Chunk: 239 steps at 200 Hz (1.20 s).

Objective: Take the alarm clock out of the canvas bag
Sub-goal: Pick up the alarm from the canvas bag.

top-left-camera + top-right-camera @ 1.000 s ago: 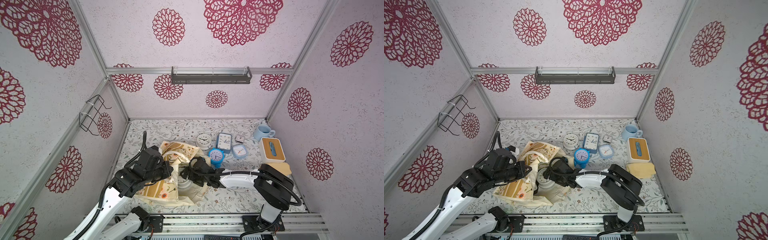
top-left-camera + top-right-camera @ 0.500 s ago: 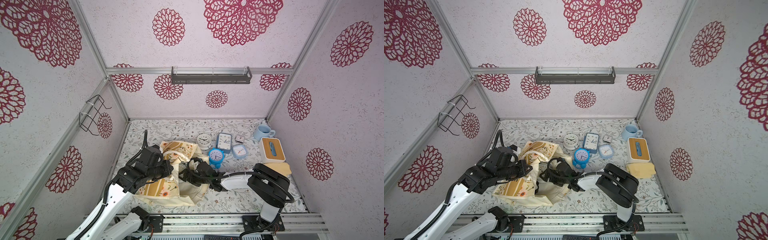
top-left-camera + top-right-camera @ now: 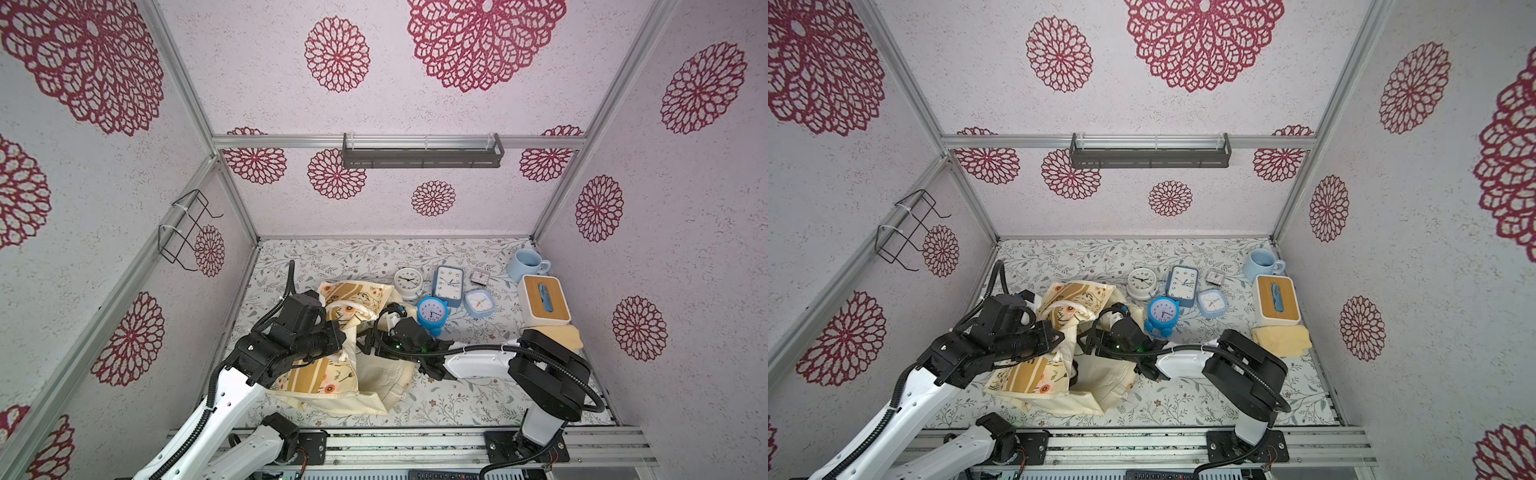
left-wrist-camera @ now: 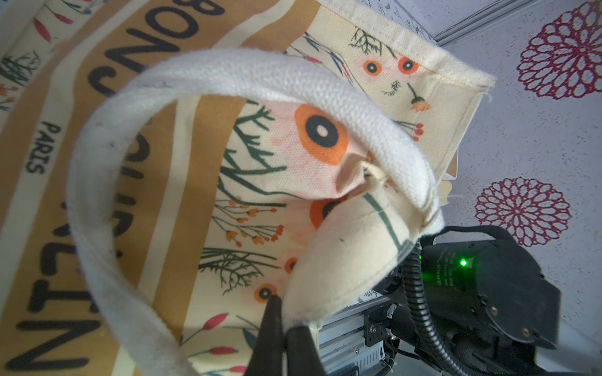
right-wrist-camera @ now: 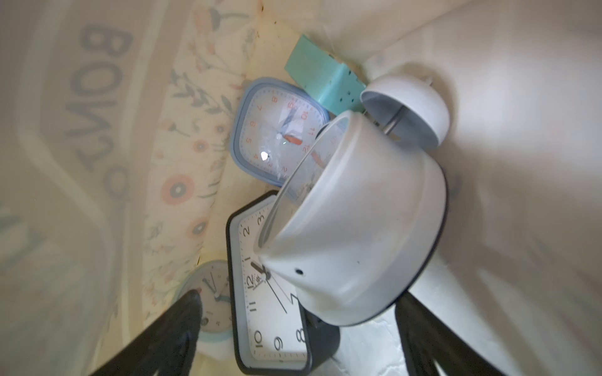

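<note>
The canvas bag (image 3: 320,376) (image 3: 1034,374) lies crumpled at the table's front left, mouth turned to the right. My left gripper (image 3: 341,337) (image 4: 283,320) is shut on a fold of the bag's cream rim (image 4: 338,260), beside the handle (image 4: 97,182). My right gripper (image 3: 368,344) (image 5: 298,302) is inside the mouth, open wide. A white bell alarm clock (image 5: 351,228) lies on its side between its two dark fingers. Under it sit a black rectangular clock (image 5: 267,325), a blue square clock (image 5: 270,130) and a small pale round clock (image 5: 211,293).
Several clocks stand on the table behind the bag, among them a white round clock (image 3: 408,281), a blue rectangular clock (image 3: 448,284) and a blue round clock (image 3: 432,312). At the right are a mug (image 3: 527,265), a tissue box (image 3: 544,305) and a yellow cloth (image 3: 567,334).
My right gripper has risen a little in the bag's mouth, and it has turned. The left gripper keeps its hold on the rim, almost in the same place.
</note>
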Each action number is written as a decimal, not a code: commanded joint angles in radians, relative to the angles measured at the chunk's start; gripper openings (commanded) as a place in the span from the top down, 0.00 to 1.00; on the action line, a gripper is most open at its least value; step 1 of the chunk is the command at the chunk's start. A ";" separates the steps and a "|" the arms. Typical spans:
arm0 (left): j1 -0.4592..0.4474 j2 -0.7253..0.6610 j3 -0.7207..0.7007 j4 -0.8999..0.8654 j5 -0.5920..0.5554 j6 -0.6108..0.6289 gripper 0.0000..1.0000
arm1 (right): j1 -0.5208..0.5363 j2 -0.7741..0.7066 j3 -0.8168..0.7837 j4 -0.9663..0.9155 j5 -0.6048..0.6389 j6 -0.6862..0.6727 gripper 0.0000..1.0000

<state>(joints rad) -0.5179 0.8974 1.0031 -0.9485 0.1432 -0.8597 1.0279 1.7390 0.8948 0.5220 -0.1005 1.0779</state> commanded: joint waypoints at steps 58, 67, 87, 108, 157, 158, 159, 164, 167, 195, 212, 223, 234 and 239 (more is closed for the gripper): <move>0.009 -0.004 -0.015 -0.019 -0.018 0.032 1.00 | -0.021 0.147 0.187 -0.167 -0.031 0.267 0.05; 0.009 -0.007 -0.015 -0.021 -0.019 0.035 1.00 | -0.022 0.159 0.196 -0.165 -0.037 0.281 0.05; 0.010 -0.009 -0.015 -0.016 -0.018 0.045 1.00 | -0.023 0.176 0.193 -0.130 -0.027 0.311 0.09; 0.015 -0.005 -0.006 -0.014 -0.016 0.053 1.00 | -0.024 0.180 0.176 -0.095 0.000 0.326 0.22; 0.021 0.025 0.063 -0.042 -0.016 0.100 1.00 | -0.022 0.107 0.112 -0.041 0.038 0.309 0.41; 0.022 0.026 0.065 -0.043 -0.016 0.102 1.00 | -0.023 0.105 0.112 -0.042 0.039 0.307 0.41; 0.021 0.028 0.068 -0.043 -0.017 0.103 1.00 | -0.023 0.104 0.112 -0.043 0.039 0.306 0.42; 0.021 0.033 0.078 -0.045 -0.019 0.109 1.00 | -0.022 0.093 0.110 -0.049 0.041 0.293 0.42; 0.022 0.037 0.084 -0.046 -0.019 0.113 1.00 | -0.022 0.086 0.110 -0.055 0.041 0.286 0.43; 0.024 0.059 0.136 -0.062 -0.027 0.147 1.00 | -0.015 0.003 0.121 -0.157 0.062 0.195 0.44; 0.027 0.069 0.166 -0.077 -0.036 0.177 1.00 | -0.009 -0.067 0.124 -0.241 0.083 0.120 0.44; 0.027 0.073 0.188 -0.087 -0.041 0.200 1.00 | -0.003 -0.121 0.122 -0.295 0.099 0.069 0.45; 0.027 0.076 0.210 -0.093 -0.042 0.224 1.00 | 0.000 -0.180 0.119 -0.354 0.118 0.014 0.45; 0.029 0.077 0.218 -0.096 -0.042 0.235 1.00 | 0.001 -0.210 0.119 -0.387 0.129 -0.012 0.45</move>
<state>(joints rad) -0.4999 0.9691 1.1736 -1.0256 0.1272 -0.7002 1.0187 1.7100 0.9939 0.2085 -0.0338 1.2293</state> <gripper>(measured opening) 0.051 0.565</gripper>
